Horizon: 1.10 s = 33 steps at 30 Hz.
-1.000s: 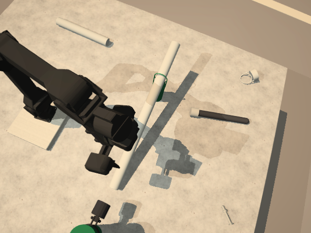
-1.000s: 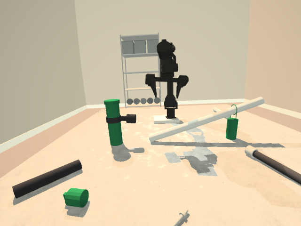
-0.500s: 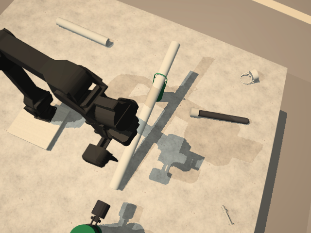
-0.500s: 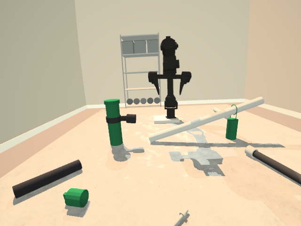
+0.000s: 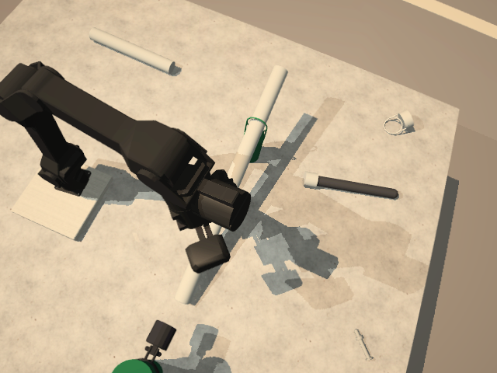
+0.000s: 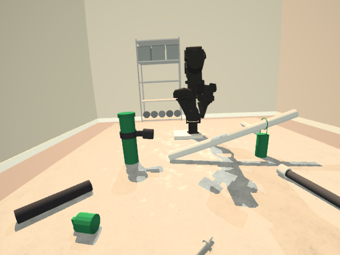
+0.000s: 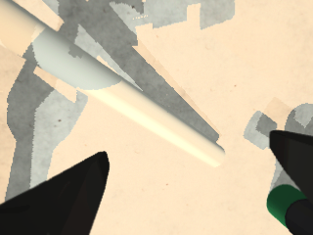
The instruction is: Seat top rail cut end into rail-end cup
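The white rail [image 5: 269,92] [image 6: 238,133] [image 7: 161,124] slants through the green loop [image 5: 255,117] above the small green post [image 6: 262,145]. Its far end is raised. Its low end is at or just above the table, apart from the dark cup [image 5: 161,335] [image 6: 148,134]. The cup sticks out sideways from the black brace band [image 6: 128,135], a little above mid-height on the big green post [image 6: 130,152] [image 7: 277,203] and well below its cap. My gripper [image 6: 195,116] [image 7: 186,149] is open and empty above the rail. Its fingertips are hidden in the top view.
A loose white tube [image 5: 132,50] lies at the back. A dark rod [image 5: 357,187] [image 6: 313,186] with a white end, a white ring fitting [image 5: 406,119] and a bolt [image 5: 363,345] lie to one side. Beyond the big post are a black tube [image 6: 53,201] and a green cap [image 6: 86,222].
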### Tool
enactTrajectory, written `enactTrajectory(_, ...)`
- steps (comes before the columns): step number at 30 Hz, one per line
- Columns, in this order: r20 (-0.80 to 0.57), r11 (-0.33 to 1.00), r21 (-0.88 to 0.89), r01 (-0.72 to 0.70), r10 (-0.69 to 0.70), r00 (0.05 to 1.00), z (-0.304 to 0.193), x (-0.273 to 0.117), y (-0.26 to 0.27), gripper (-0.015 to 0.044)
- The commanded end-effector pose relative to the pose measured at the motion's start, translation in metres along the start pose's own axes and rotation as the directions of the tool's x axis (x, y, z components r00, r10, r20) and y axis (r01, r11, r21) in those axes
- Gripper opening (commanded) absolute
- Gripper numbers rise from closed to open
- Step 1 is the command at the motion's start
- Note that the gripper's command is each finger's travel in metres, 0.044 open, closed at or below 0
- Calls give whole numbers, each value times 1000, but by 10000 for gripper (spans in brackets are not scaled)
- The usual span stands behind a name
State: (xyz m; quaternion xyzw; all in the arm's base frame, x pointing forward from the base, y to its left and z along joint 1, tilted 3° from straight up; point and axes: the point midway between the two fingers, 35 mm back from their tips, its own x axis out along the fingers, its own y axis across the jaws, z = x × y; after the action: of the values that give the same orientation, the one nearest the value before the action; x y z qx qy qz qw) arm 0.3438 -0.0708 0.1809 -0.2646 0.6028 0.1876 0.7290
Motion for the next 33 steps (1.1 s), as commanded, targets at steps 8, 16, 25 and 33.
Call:
enactTrajectory(8, -153, 667, -708, -235, 179, 972, 9, 33, 14, 440)
enactTrajectory(16, -153, 667, -708, -235, 179, 972, 9, 33, 14, 440)
enactTrajectory(25, -153, 667, -708, -235, 179, 972, 7, 48, 16, 440)
enactTrajectory(33, -153, 667, -708, -234, 179, 972, 3, 69, 20, 440)
